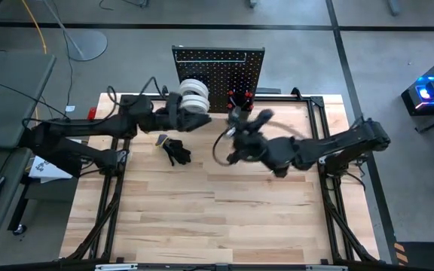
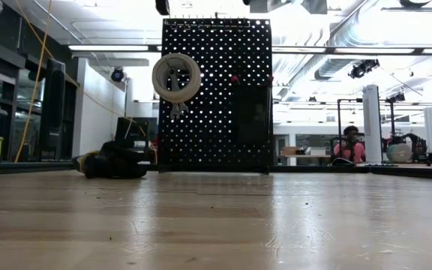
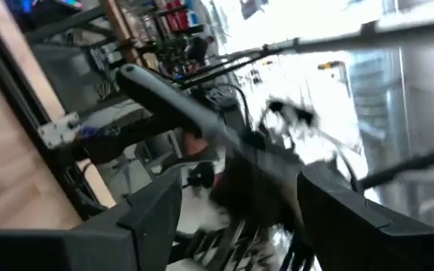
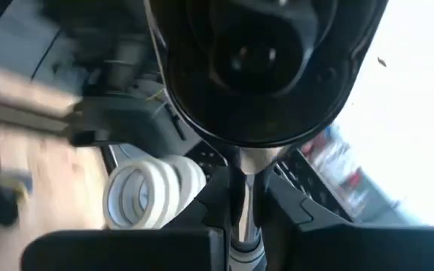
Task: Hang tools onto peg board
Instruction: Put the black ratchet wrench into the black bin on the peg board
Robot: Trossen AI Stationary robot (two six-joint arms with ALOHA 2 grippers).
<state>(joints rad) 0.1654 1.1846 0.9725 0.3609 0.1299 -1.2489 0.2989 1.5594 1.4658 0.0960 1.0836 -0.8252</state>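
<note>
The black peg board [image 1: 218,71] stands upright at the table's far edge. White tape rolls [image 1: 194,96] hang on a peg on its left half [image 2: 176,77]. Red knobs sit at the corners of its small black holder. My left gripper [image 1: 189,117] is open, high above the table just in front of the tape rolls, and its fingers [image 3: 153,214] stand wide apart with nothing between them. My right gripper [image 1: 239,129] is high in front of the board's right half. It is shut on a ladle [image 4: 255,90] with a silver shaft and a round dark bowl. My right gripper pinches the ladle's silver shaft [image 4: 241,199] between its two fingers. The round bowl [image 4: 258,68] sticks out beyond the fingertips. The fingers reach roughly level from the table's right side toward the board. The ladle is lifted clear of the table.
A black glove with a yellow-marked cuff lies on the wood left of centre, seen as a dark heap [image 2: 111,161] in the low view. Bare wood [image 1: 217,218] fills the near half. A person [image 2: 349,144] sits far behind the table.
</note>
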